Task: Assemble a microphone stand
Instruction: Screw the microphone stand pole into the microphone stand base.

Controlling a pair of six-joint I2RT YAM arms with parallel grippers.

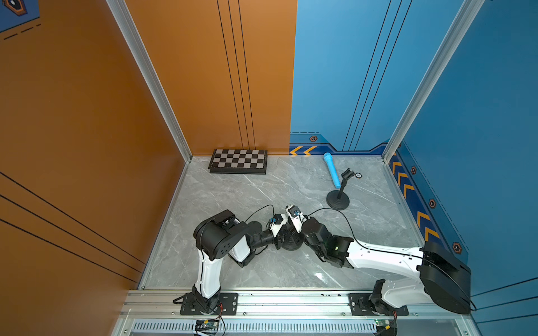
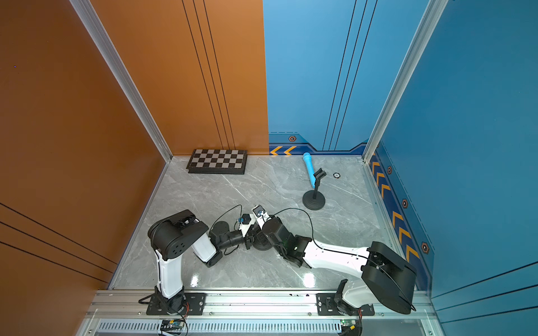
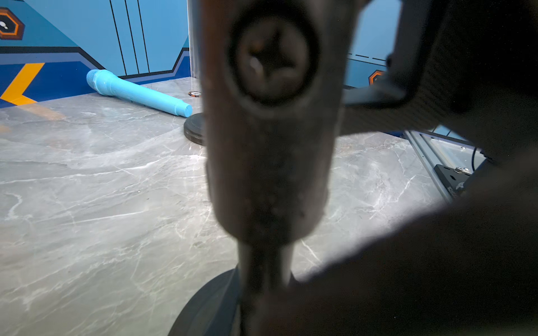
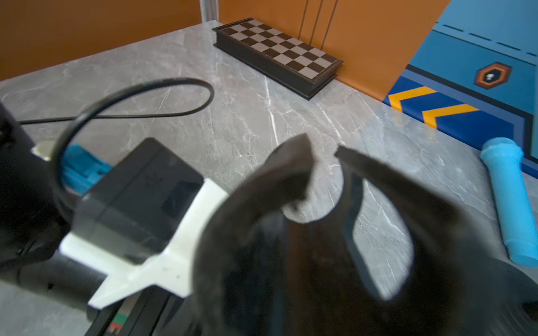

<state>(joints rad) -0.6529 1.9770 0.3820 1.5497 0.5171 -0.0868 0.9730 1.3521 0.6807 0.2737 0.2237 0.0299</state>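
**Stand, in assembly.**

- Base (image 1: 289, 246): set flat on the counter (image 1: 233, 203), directly beneath both end effectors, which meet over it. It is judged to be placed so that its weight keeps the upright part steady while the top is worked.
- Stem (image 3: 270, 145): held upright and filling the left wrist view, with the screw joint turned toward the camera.
- Left end effector (image 1: 280, 236): closed down. Its fingers are hidden, but the stem is judged to be clamped in it and braced against turning or tipping.
- Clip (image 4: 291, 174): seen close in the right wrist view, prongs up and parted, immediately ahead of the right end effector (image 1: 291, 229).
- Right end effector: whether it is open or closed on the clip cannot be told, as no fingers are shown. It is judged to be stationed there to seat or set the clip on the stem's top.

**Other items.**

- Mic (image 1: 332, 170): laid on its side well beyond the right end effector, near the far wall. It is not yet fitted and is judged to be kept clear of the work.
- Second stand (image 1: 337, 200): complete and upright, between the end effectors and the mic, its base just beside the mic's tail. No purpose can be confirmed.
- Chessboard (image 1: 238, 161): shut, against the wall, far beyond the left end effector. It is judged to have no part in the task.
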